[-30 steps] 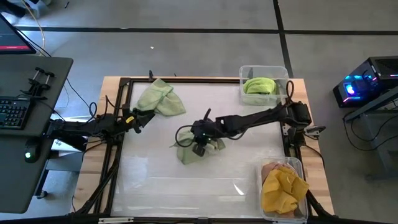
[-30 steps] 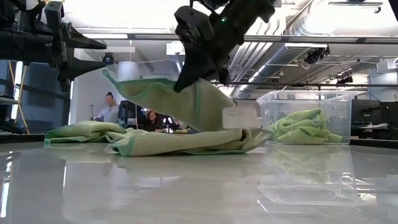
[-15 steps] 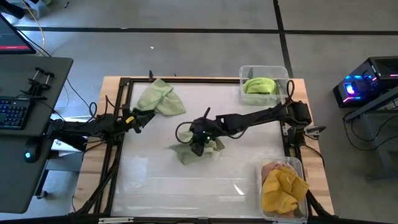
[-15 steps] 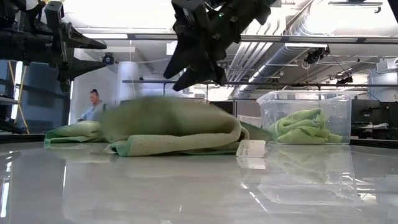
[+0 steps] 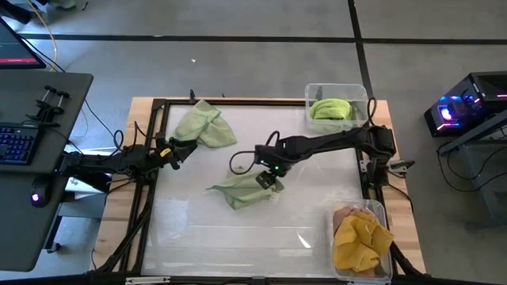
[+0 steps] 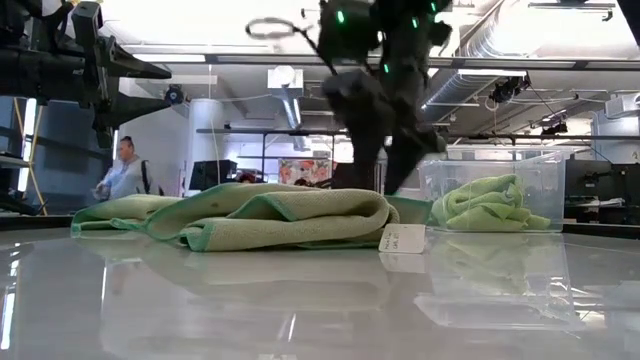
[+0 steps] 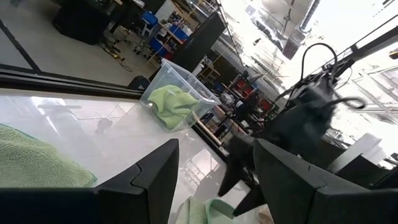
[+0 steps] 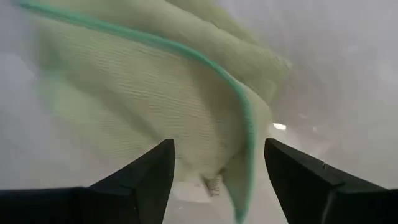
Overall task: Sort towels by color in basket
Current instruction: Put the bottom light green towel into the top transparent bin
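Glossy white, the counter (image 5: 198, 229) mirrors the ceiling lights of a workshop room, where a person (image 6: 120, 175) stands far behind. Two pale green towels lie loose on it — one (image 5: 204, 127) near the far left corner, one (image 5: 242, 190) crumpled mid-counter. Two clear bins sit at the right edge: the far bin (image 5: 337, 96) holds a bright green towel (image 5: 330, 108), the near bin (image 5: 380, 215) a mustard yellow towel (image 5: 360, 241) over a pinkish one (image 5: 344, 215), mostly hidden. The right pincer (image 5: 270, 175) hangs released just above the middle towel, blurred in the low view. The left pincer (image 5: 181, 146) waits spread beside the corner towel.
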`<state>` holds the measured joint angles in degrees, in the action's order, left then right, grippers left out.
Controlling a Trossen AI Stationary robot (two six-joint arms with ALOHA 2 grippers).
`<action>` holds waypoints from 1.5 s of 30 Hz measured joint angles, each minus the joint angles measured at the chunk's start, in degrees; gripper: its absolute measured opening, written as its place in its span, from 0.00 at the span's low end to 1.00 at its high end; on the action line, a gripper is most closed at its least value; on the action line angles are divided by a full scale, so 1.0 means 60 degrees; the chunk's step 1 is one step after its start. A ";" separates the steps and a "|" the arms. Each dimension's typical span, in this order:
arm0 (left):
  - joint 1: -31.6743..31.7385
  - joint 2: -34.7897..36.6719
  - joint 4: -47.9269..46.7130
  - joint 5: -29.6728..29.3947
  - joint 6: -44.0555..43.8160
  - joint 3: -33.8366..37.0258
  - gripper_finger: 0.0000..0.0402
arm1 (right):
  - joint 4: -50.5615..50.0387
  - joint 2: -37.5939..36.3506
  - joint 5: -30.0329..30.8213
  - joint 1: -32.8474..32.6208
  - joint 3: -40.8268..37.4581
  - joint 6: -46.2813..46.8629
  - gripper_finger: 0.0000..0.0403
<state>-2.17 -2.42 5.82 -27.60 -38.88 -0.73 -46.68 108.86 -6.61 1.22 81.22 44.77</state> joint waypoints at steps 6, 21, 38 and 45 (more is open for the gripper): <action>0.0000 0.0000 0.0001 0.0001 0.0009 0.0000 0.49 | 0.2439 0.0000 -0.1073 0.0174 -0.1749 0.1103 0.60; 0.0000 0.0000 -0.0002 -0.0002 0.0013 0.0000 0.49 | 0.5200 -0.0098 -0.0317 -0.0107 -0.2672 0.2464 0.04; -0.0001 -0.0004 -0.0079 -0.0035 0.0016 0.0000 0.49 | -0.4535 -0.0350 0.3869 0.0000 0.4272 -0.1188 0.02; -0.0003 -0.0004 -0.0075 -0.0039 0.0016 0.0000 0.49 | -0.1899 -0.0327 0.1015 0.0163 0.3368 -0.2944 0.01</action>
<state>-2.19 -2.44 5.37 -27.83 -38.79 -0.73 -58.07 106.90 -0.52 2.20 101.43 27.11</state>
